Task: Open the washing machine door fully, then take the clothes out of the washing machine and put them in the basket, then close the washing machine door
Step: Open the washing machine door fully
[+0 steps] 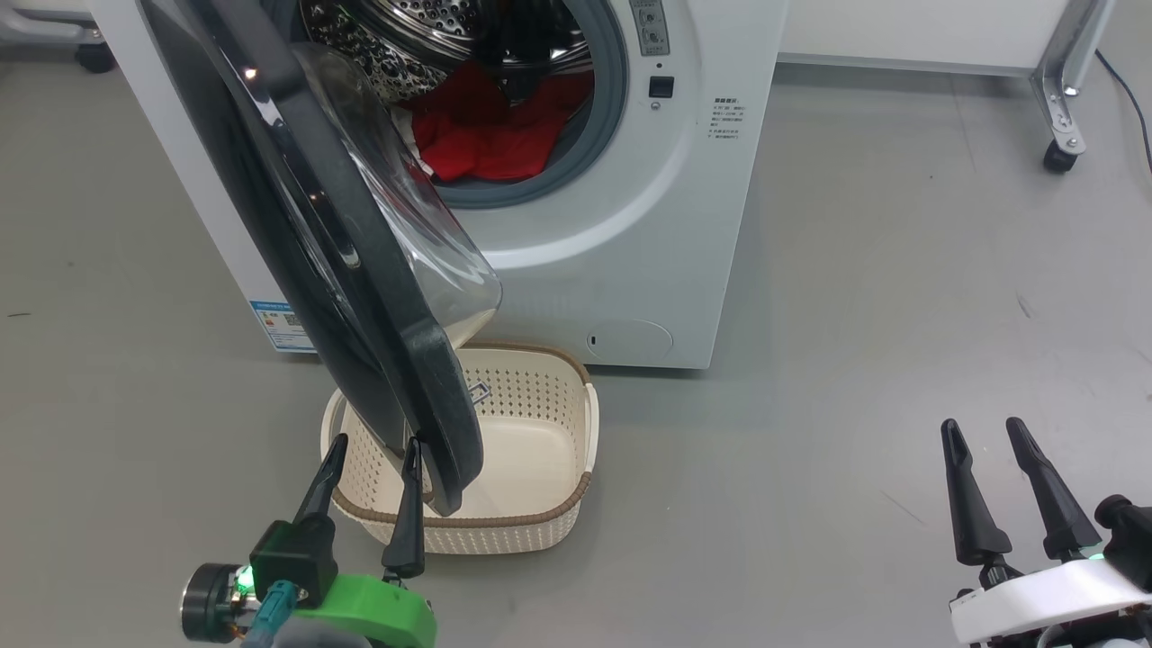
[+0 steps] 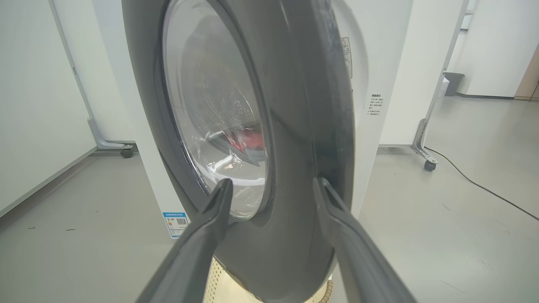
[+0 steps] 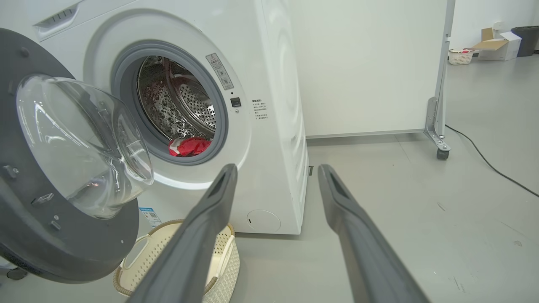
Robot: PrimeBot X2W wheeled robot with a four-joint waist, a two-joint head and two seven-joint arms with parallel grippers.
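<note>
The white washing machine stands with its drum exposed. The red clothes lie at the bottom of the drum, also seen in the right wrist view. The washing machine door hangs partly swung out, its lower rim over the cream basket on the floor. My left gripper is open just in front of that lower rim; in the left wrist view the door shows between the spread fingers of the left gripper. My right gripper is open over bare floor, far to the right.
A wheeled metal frame leg and a black cable sit at the back right beside a white partition. Grey floor lies open to the right of the machine. A far-off small basket and a cardboard box stand by the wall.
</note>
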